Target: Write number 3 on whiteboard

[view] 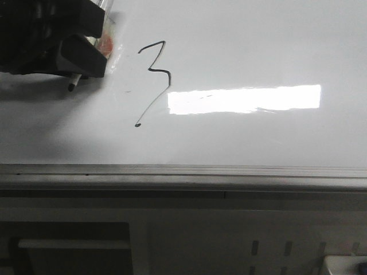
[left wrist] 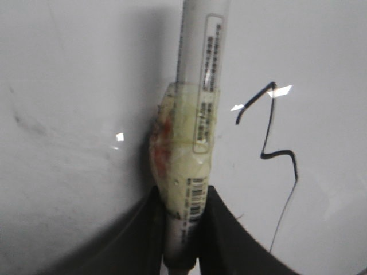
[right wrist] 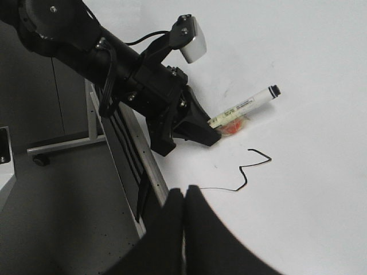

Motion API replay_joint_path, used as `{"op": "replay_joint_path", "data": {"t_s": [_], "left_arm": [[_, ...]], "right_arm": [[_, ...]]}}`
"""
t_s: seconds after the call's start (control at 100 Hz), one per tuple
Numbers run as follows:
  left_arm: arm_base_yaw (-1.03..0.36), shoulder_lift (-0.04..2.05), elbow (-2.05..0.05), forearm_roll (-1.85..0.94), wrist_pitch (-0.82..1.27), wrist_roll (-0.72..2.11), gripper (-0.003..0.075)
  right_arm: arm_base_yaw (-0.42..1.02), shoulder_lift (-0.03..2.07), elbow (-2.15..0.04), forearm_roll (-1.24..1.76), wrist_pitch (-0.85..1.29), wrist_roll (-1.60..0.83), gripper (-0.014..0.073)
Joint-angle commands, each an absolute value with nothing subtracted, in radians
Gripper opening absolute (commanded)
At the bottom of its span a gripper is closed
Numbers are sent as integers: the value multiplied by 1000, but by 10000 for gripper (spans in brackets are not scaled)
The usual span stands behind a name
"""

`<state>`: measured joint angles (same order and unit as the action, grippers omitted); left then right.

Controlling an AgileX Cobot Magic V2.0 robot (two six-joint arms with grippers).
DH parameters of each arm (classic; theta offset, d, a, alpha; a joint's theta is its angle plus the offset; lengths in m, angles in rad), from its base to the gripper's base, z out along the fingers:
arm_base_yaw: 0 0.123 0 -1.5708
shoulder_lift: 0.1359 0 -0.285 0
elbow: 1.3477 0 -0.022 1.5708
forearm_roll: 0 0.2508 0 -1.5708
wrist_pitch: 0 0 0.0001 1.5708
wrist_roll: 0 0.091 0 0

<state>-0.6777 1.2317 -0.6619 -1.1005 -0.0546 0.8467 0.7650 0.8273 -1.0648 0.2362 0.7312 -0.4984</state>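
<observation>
The number 3 is drawn in thin black line on the whiteboard, with a long slanted tail ending in a dot. It also shows in the left wrist view and the right wrist view. My left gripper is shut on a white marker wrapped in yellowish tape. It sits to the left of the 3, and the marker tip points down at the board. My right gripper is shut and empty well away from the 3. It is out of the front view.
A grey metal edge strip runs along the board's near side. A bright rectangular light reflection lies right of the 3. The left arm reaches over the board's side, and there is grey floor with a wheeled stand beyond.
</observation>
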Motion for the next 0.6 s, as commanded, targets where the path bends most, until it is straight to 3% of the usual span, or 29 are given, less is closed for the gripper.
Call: {"op": "replay_joint_path", "data": {"t_s": [0.0,0.59], "left_arm": [[-686,1214,-690,-1116,-120,839,-20],[-686,1216,-616,-1163,-248,839,-20]], "right_arm": [[761,820,-1088,248,653,-496,-63],[761,820,-1088,248,640,-496,-63]]}}
